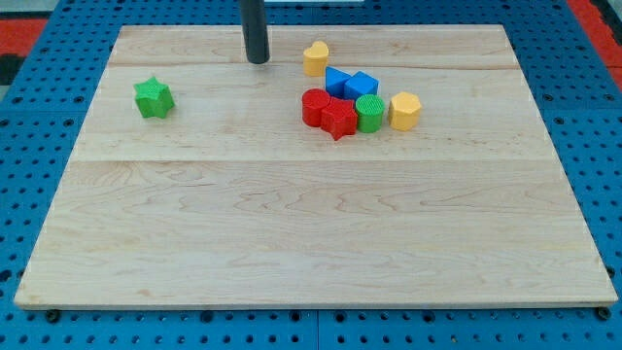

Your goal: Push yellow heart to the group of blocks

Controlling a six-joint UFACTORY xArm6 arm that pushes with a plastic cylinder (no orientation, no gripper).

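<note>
Since my tip (258,60), a bare rod tool with nothing to spread or pinch, sits near the tabletop's (292,253) top edge left of the yellow heart (315,58), it should circle above the heart and push down-right into the group of blocks (358,105).

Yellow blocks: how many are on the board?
2. The yellow heart sits just above the cluster, near the blue blocks; the yellow hexagon is at the cluster's right edge, beside the green cylinder. None seem hidden.

A green star block (154,98) sits alone near the view's left edge of the desk (292,233), well apart from all other blocks. The desk is a pale wooden board with visible plank seams. Beneath and around it lies a blue perforated panel (39,156), with red sections (24,34) at the view's top corners.
</note>
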